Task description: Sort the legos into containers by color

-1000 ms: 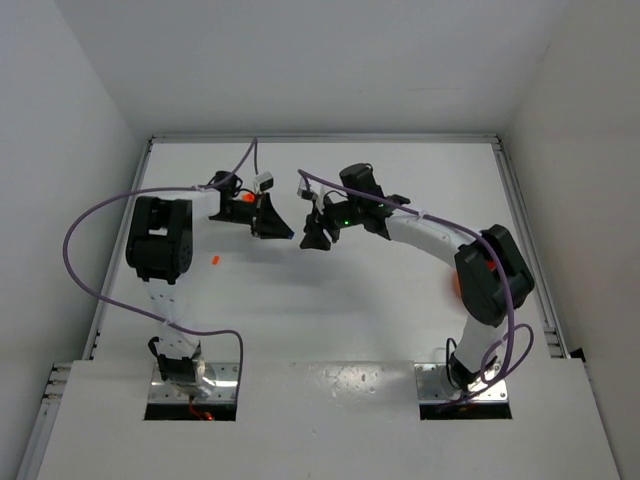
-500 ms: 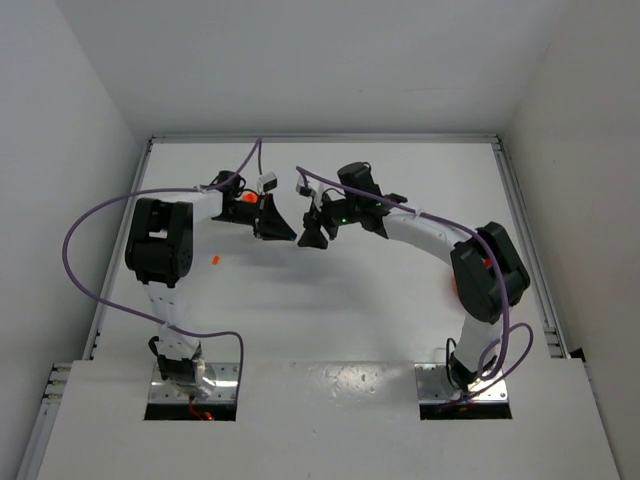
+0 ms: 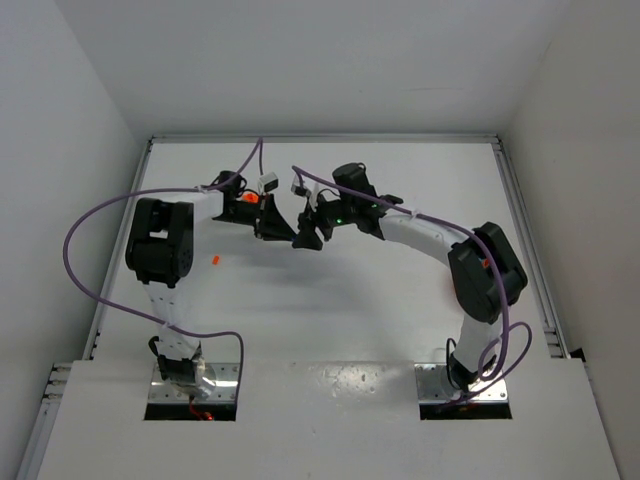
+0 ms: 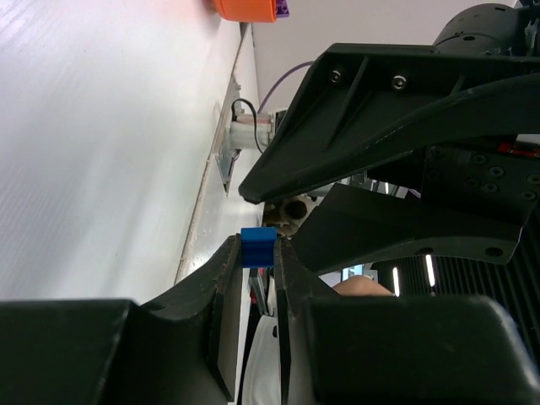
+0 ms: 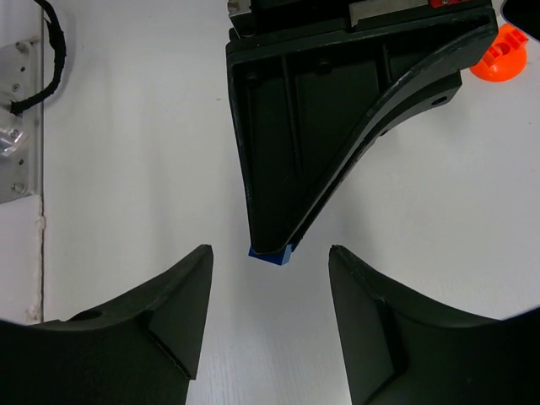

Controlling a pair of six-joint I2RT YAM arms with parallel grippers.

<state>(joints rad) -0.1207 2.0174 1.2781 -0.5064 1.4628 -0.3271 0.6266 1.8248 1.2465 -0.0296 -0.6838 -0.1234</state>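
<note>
Blue lego (image 4: pixel 258 247): pinched in left gripper (image 4: pixel 256 263), not yet sorted
Partner: right gripper (image 5: pixel 270 253) open, empty, facing it
Remaining: orange lego (image 3: pixel 214 260) loose on table (image 3: pixel 350 320)

The overhead camera sits high behind both bases and looks down from afar on the whole table (image 3: pixel 350 300). The left wrist camera rides close and rolled sideways, sighting along the left gripper (image 4: pixel 257 253) nearly level with the tabletop. The right wrist camera looks at a slant between the fingers of the right gripper (image 5: pixel 268 250). All three take in the mid-table meeting point, and both wrist views show the blue brick (image 4: pixel 257 246) there.
</note>
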